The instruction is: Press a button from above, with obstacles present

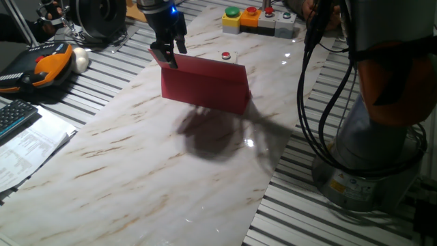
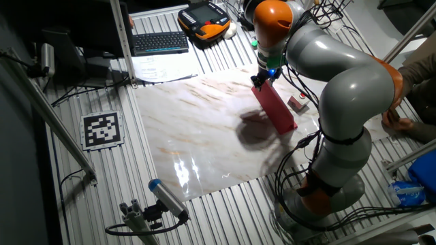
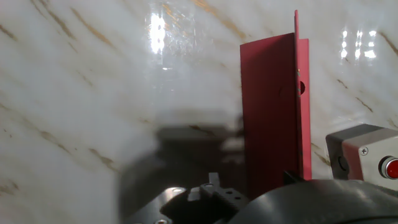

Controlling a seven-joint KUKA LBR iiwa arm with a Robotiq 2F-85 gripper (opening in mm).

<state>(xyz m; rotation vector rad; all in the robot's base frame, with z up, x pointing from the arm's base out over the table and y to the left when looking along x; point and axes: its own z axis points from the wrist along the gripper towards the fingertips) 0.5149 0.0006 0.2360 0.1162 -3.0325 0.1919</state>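
The button (image 1: 226, 56) is a tiny red cap on a small white base, lying on the marble table just beyond the obstacle. The hand view shows the button (image 3: 389, 167) at the right edge. The obstacle is a low dull-red panel (image 1: 205, 83) standing upright across the table; in the hand view the panel (image 3: 273, 112) appears edge-on. My gripper (image 1: 168, 53) hangs over the panel's left end, to the left of the button and apart from it. From the other side, the gripper (image 2: 259, 83) sits at the panel's (image 2: 276, 109) far end. One view shows the fingertips clearly.
Yellow, orange and grey button boxes (image 1: 258, 19) line the table's far edge. An orange teach pendant (image 1: 41, 68), a keyboard (image 1: 17, 117) and papers (image 1: 27, 147) lie left of the marble top (image 1: 157, 171). Black cables (image 1: 321, 102) hang by the arm base on the right.
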